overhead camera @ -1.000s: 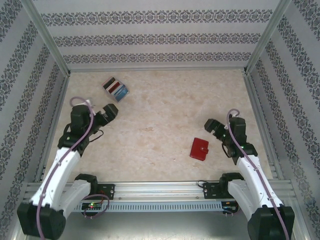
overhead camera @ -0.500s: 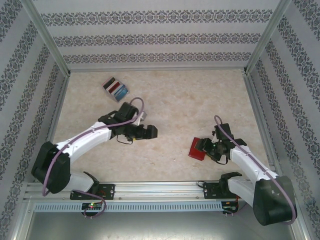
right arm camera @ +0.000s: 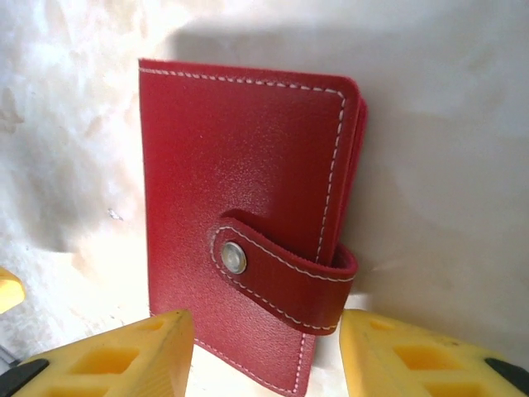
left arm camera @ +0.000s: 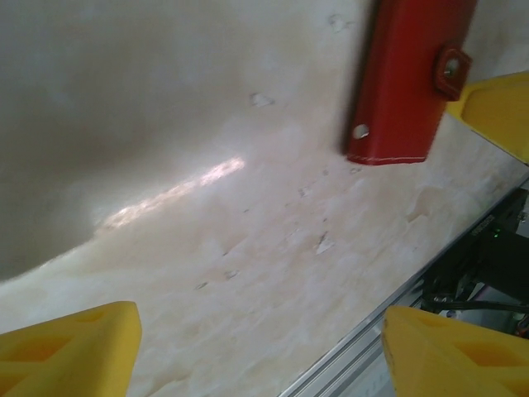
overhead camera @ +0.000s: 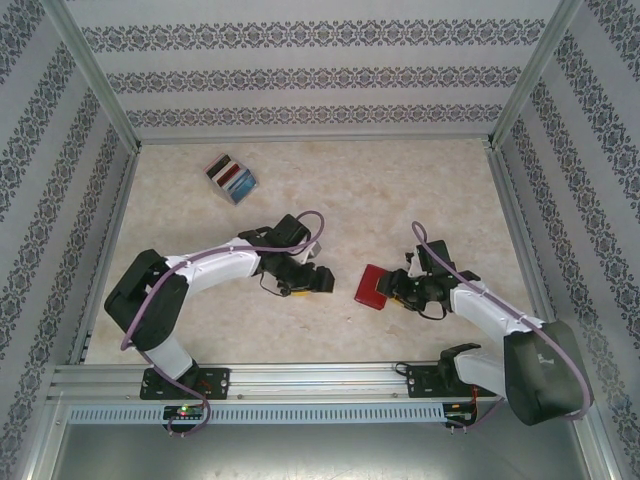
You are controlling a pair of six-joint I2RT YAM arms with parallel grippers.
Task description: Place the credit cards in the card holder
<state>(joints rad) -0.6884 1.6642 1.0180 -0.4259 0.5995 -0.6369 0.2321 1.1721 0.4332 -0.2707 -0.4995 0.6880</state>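
The card holder [overhead camera: 372,288] is a closed red wallet with its snap tab fastened, lying flat mid-table. In the right wrist view the card holder [right arm camera: 248,207] has its near end between my right gripper's [right arm camera: 264,351] yellow fingers, which are open, with a small gap beside the tab. My right gripper [overhead camera: 394,290] sits at the wallet's right edge. My left gripper [overhead camera: 320,281] hovers just left of it, open and empty. Ahead of my left gripper [left arm camera: 264,356] lies the card holder [left arm camera: 409,78]. The credit cards [overhead camera: 234,180], red, blue and dark, stand at the back left.
A light grey slotted stand [overhead camera: 214,168] holds the cards. An aluminium rail [overhead camera: 320,375] runs along the near edge, and patterned walls enclose the table on three sides. A yellow finger [left arm camera: 496,107] of my right gripper pokes in beside the wallet in the left wrist view.
Both arms have swung in towards the middle. My right gripper came down over the wallet, nudging it left, and its jaws narrowed. My left gripper's jaws also narrowed a little.
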